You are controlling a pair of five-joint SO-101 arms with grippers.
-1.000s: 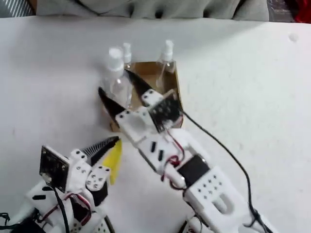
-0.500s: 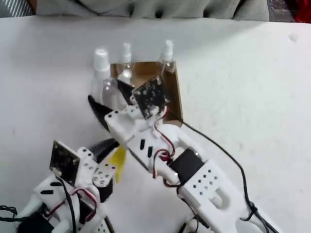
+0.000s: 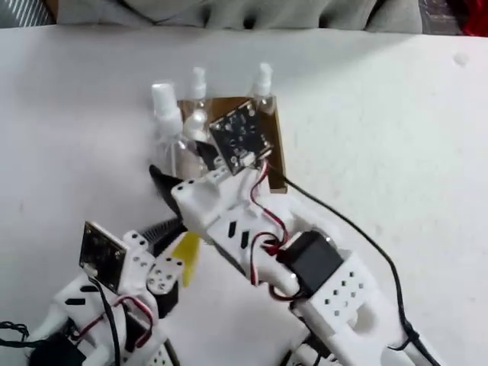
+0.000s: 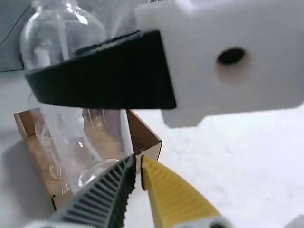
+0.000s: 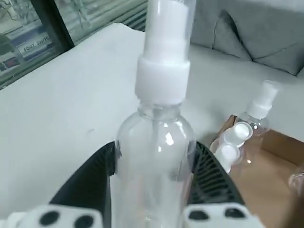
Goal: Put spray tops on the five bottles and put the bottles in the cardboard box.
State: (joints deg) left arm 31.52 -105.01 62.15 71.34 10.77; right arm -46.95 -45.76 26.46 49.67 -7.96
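My right gripper (image 3: 181, 164) has rolled its wrist over the last second and carried the capped bottle (image 3: 169, 133) slightly outward. Its jaws clamp the bottle upright at the left edge of the cardboard box (image 3: 277, 149). The left gripper (image 4: 137, 162) sits just beside, jaws all but closed on nothing. I judge lifting the bottle out of the box comes next.

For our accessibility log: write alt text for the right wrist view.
A clear bottle with a white spray top is clamped between the right gripper's black fingers. Behind it, a cardboard box on the white table holds more spray-topped bottles.
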